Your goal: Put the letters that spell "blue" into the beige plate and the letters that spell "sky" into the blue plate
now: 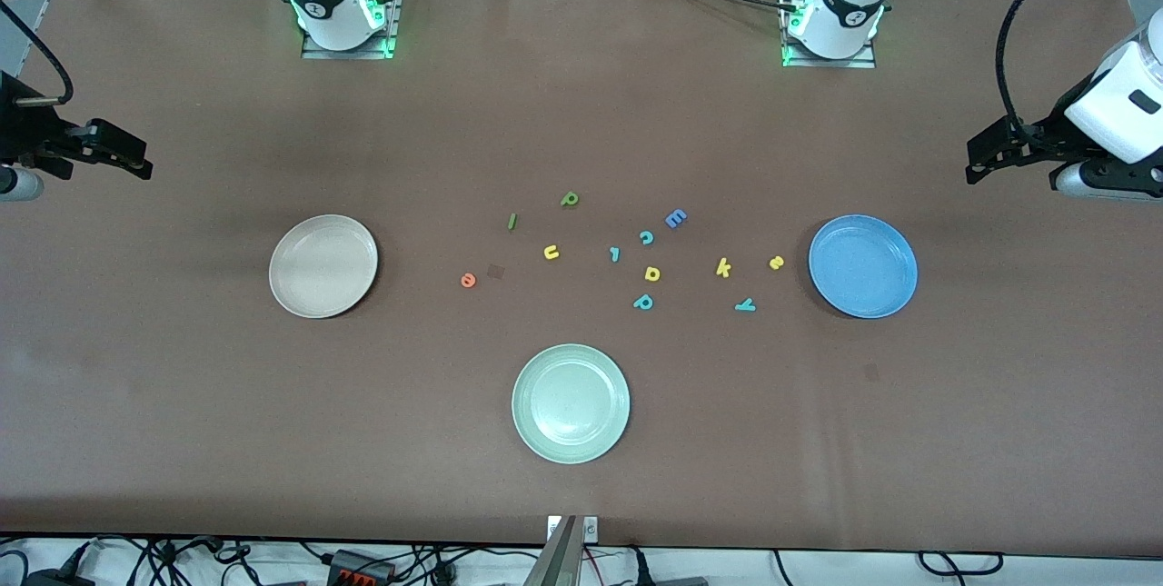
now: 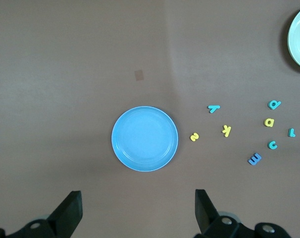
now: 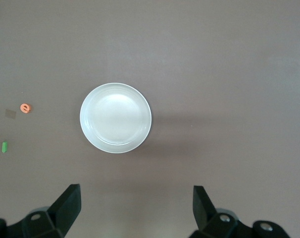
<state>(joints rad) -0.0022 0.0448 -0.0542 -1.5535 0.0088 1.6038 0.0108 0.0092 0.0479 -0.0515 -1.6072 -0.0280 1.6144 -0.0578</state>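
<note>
Front view: all plates empty, letters scattered mid-table | left gripper (image 1: 974, 170) jaws apart above table edge by blue plate (image 1: 899, 245); s (image 1: 776, 263), k (image 1: 723, 268), y (image 1: 745, 304) just beside plate | right gripper (image 1: 144, 170) jaws apart near beige plate (image 1: 293, 245).

Brown surface (image 1: 182, 404); beige plate (image 1: 323, 265), blue plate (image 1: 862, 265), pale green plate (image 1: 571, 403); letters yellow, teal, green, orange e (image 1: 468, 280), blue E (image 1: 675, 219).
</note>
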